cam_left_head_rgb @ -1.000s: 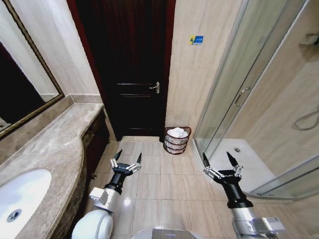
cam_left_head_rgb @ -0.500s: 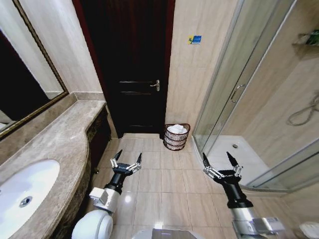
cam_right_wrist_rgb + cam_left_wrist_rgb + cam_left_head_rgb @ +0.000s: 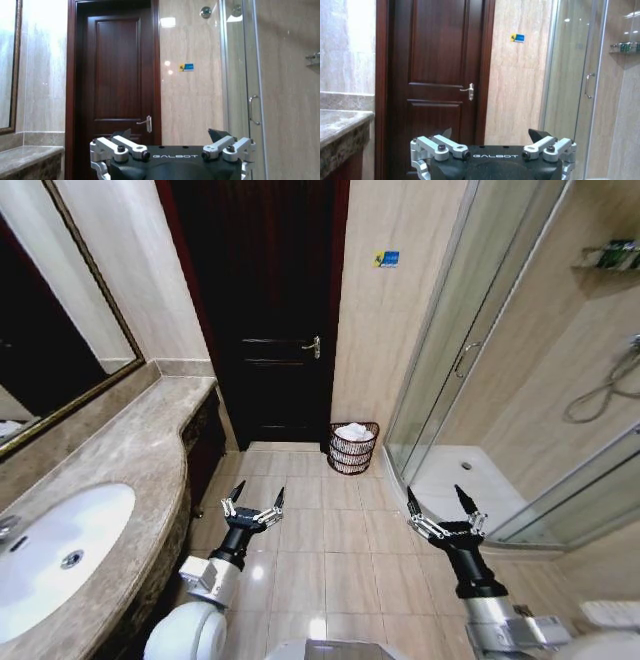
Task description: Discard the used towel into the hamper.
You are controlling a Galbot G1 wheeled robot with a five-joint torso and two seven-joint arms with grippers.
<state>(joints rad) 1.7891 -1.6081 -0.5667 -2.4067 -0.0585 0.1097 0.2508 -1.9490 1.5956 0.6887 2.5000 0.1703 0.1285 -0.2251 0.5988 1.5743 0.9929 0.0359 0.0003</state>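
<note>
The small round dark red-brown hamper of thin open bars [image 3: 354,447] stands on the tan tiled floor [image 3: 330,535] at about 12 o'clock from the robot, against the beige wall between the dark wooden door [image 3: 262,310] and the glass shower enclosure [image 3: 450,370]. A white towel [image 3: 353,432] lies bundled inside it, showing above the rim. Compared with the earlier head pictures, the whole scene has shifted: the hamper sits smaller and higher in the view, more floor lies before it, and more of the white oval sink [image 3: 55,555] in the grey marble counter [image 3: 120,470] shows at 9 o'clock, so the camera has drawn back rather than the things moving. The left gripper [image 3: 253,499] hangs over the floor at about 11 o'clock with its jaws spread wide and empty, as before. The right gripper [image 3: 436,500] hangs at about 1 o'clock, likewise wide apart and holding nothing.
</note>
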